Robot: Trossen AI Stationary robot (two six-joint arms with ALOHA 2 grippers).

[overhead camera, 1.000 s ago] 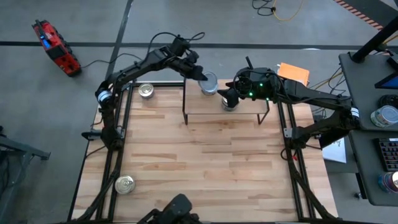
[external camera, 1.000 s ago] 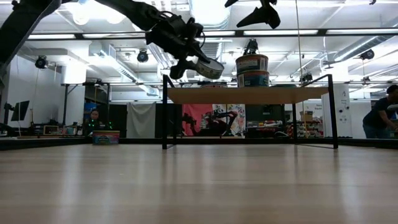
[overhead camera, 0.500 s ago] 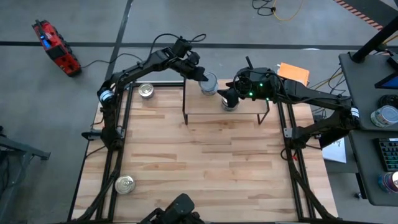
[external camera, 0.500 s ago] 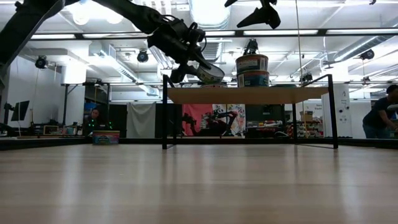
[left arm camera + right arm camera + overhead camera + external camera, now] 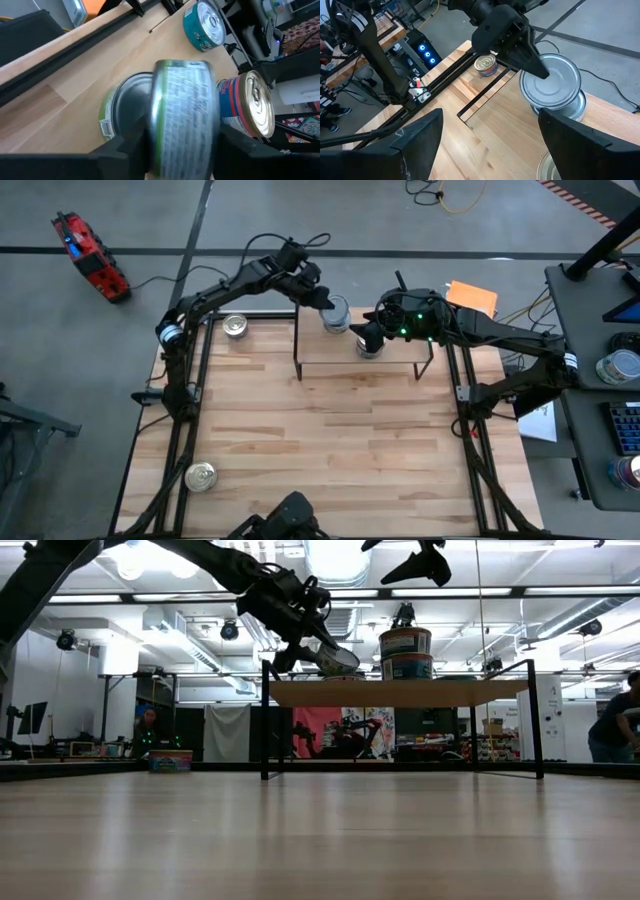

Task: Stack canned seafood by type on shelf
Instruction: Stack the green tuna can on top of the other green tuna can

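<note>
Silver tin [image 5: 336, 310] sits pinched in my left fingers [image 5: 532, 62], tilted onto its twin upper-middle on the shelf [image 5: 400, 360] — matching types; right fingers [image 5: 362, 332] spread wide, empty.

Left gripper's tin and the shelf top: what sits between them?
Another tin, lying flat on the shelf; the left gripper holds its tin atop it, per right wrist view.

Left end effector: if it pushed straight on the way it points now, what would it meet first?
Probably the tin lying on the shelf, directly beneath the can that the left end effector carries; depth is unclear.
</note>
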